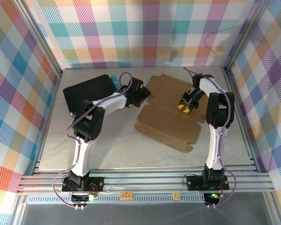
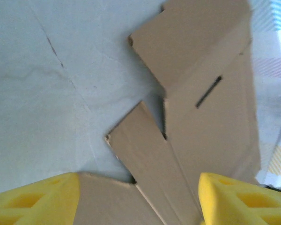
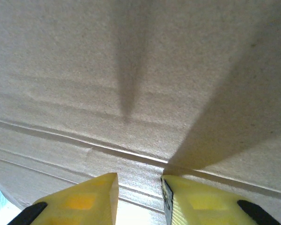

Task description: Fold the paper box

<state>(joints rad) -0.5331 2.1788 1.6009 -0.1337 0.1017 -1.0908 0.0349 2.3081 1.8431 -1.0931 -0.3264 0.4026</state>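
Observation:
The paper box (image 1: pixel 171 119) lies unfolded and flat in the middle of the table, brown, with flaps and creases. My left gripper (image 1: pixel 146 97) is at its left edge. In the left wrist view this gripper (image 2: pixel 138 193) stands open, and a narrow side flap of the paper box (image 2: pixel 210 117) runs between its yellow fingers (image 2: pixel 37 199). My right gripper (image 1: pixel 183 107) is down over the far right panel. In the right wrist view its tips (image 3: pixel 139 192) are a small gap apart, just above a crease of the paper box (image 3: pixel 140 70), with nothing between them.
A black rectangular case (image 1: pixel 86 91) lies at the back left, behind the left arm, with a small teal object (image 1: pixel 113 78) at its far corner. Checked walls and metal posts (image 1: pixel 229 70) close in the table on three sides. A metal rail (image 1: pixel 145 180) runs along the near edge.

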